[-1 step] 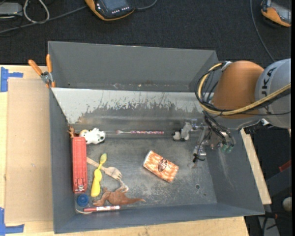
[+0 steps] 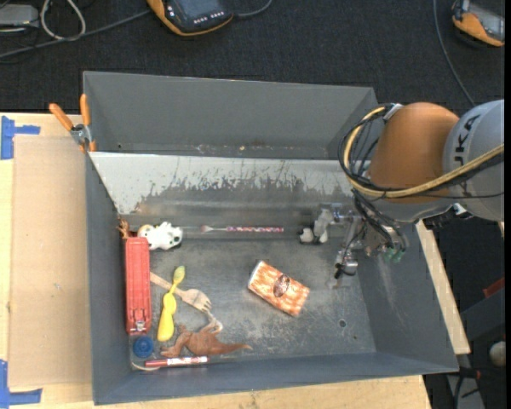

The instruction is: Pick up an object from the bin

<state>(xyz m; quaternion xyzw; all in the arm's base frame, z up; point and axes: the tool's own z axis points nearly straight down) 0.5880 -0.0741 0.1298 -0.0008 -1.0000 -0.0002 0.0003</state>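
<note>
My gripper [image 2: 347,261] hangs low at the right side of the bin, under the arm's orange cover, close to the right wall. An orange patterned packet [image 2: 278,288] lies flat on the bin floor to its left and a little nearer the front, apart from it. A small grey-white piece [image 2: 309,235] sits by the back wall just left of the gripper. Nothing shows held in the gripper.
A thin pink stick [image 2: 243,228] lies along the back wall. At the left side lie a white toy [image 2: 162,237], a long red block [image 2: 137,284], a yellow spoon [image 2: 169,309], a brown figure [image 2: 206,343] and a blue cap [image 2: 141,346].
</note>
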